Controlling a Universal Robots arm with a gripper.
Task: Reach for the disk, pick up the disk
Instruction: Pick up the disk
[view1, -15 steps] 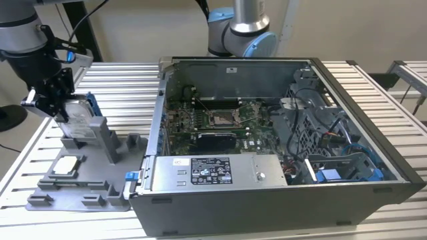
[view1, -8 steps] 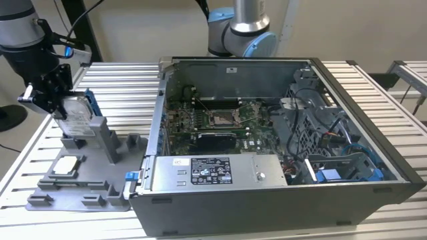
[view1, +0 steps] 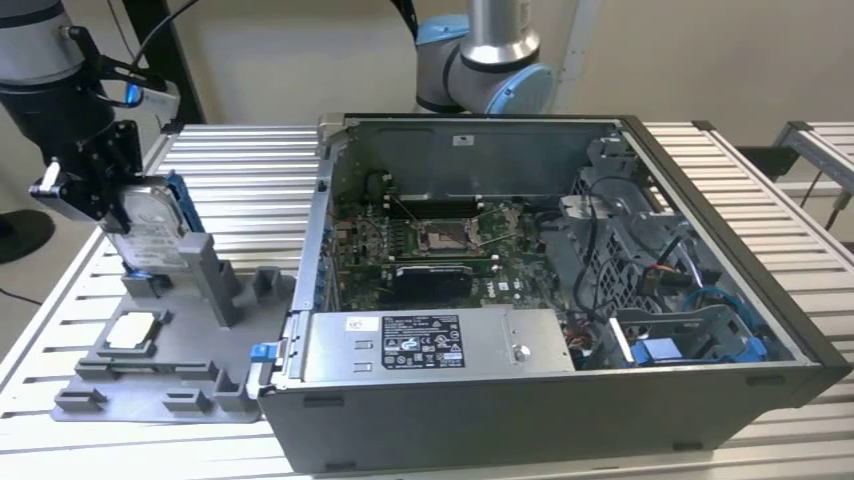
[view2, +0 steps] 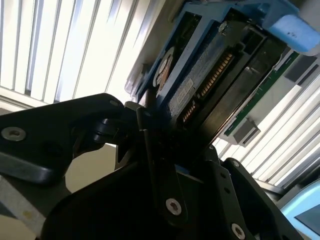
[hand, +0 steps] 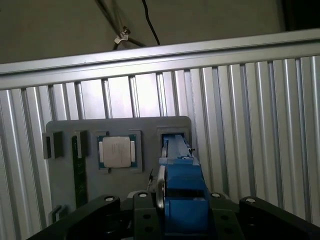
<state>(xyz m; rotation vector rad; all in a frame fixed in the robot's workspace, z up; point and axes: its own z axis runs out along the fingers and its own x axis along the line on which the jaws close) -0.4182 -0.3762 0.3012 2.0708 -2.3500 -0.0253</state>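
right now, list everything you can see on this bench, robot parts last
disk: one, silver in a blue bracket, upright in the fixture's slot, at the exterior view's left
fixture: one, grey, on the table beside the computer case
chip: one, silver square, flat in a fixture pocket
computer case: one, dark grey, open, mid table
circuit board: one, green, inside the case
labelled box: one, grey, inside the case's near wall
table: one, slatted silver
far arm: one, grey and blue, behind the case
gripper: one, black, straddling the disk's upper end

Slatted table (view1: 240, 170): grey holder (view1: 147, 395), computer case (view1: 534, 420)
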